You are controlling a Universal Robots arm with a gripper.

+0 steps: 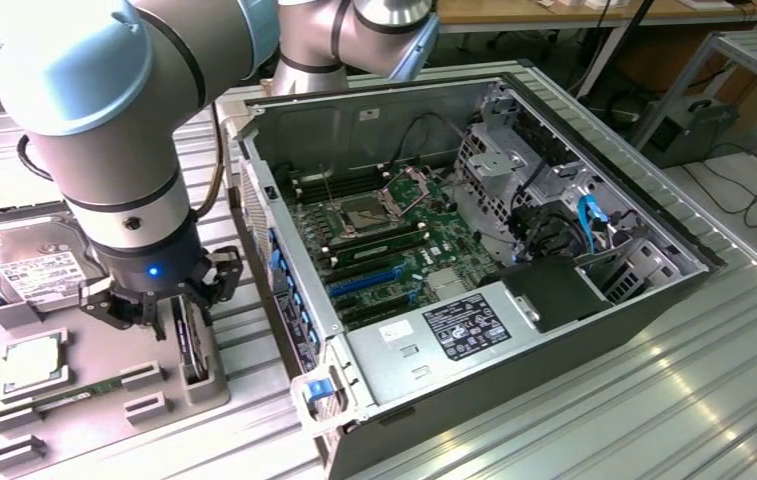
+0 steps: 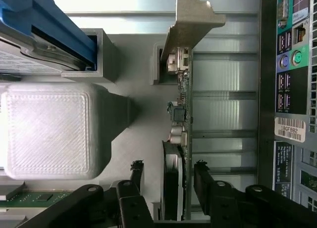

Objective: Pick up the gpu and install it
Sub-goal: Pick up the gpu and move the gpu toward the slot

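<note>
While the tool (image 2: pixel 169 164) hangs over the grey holder (image 2: pixel 133 139), fingers (image 2: pixel 200 171) spread either side of the upright gpu (image 2: pixel 179 109), gaps both sides, computer case (image 2: pixel 266 89) alongside.

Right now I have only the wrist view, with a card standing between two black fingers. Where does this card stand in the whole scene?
Observer: The gpu stands on its edge in a slot of the grey holder tray, at the exterior view's left of the open computer case.
Operator: Is there a free slot for it inside?
Observer: The motherboard lies exposed in the case, and its blue slots look empty.
Operator: What else sits in the case?
Observer: A silver boxy unit with a black label fills the end nearer the exterior camera.
</note>
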